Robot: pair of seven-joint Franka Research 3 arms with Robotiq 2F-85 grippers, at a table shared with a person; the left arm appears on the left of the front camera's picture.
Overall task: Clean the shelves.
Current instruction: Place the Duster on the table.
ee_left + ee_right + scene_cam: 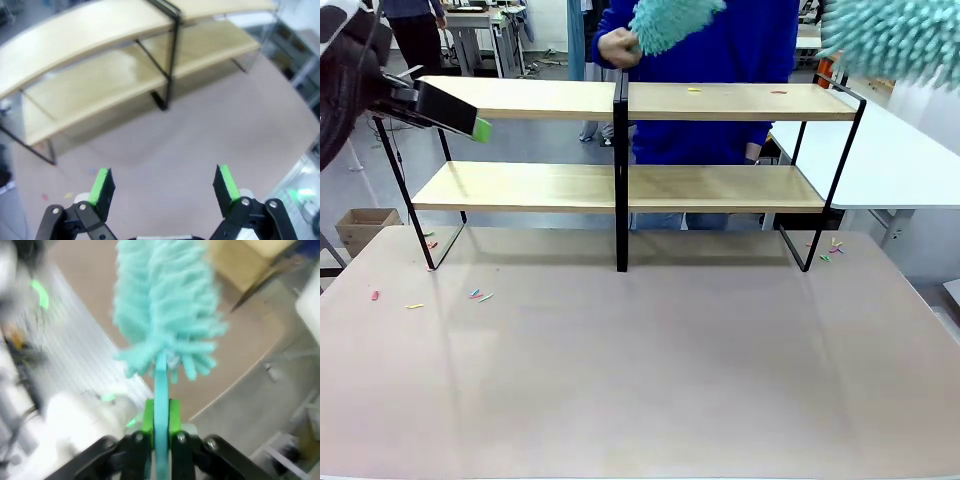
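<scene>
The shelves [620, 185] stand at the far side of the beige table, two light wooden boards in a black frame; they also show from above in the left wrist view [100, 75]. My left gripper [470, 122] hovers by the left end of the upper board, open and empty [163, 185]. My right gripper [160, 420] is shut on the handle of a teal fluffy duster [165, 305], whose head shows high at the right [895, 35]. A person in blue behind the shelves holds a second teal duster [665, 25] above the upper board. Small coloured scraps [695, 90] lie on the upper board.
More coloured scraps lie on the tabletop at the left [477, 295] and by the rack's right foot [830, 250]. A white table [890, 150] stands to the right, and a cardboard box [365, 225] sits on the floor at the left.
</scene>
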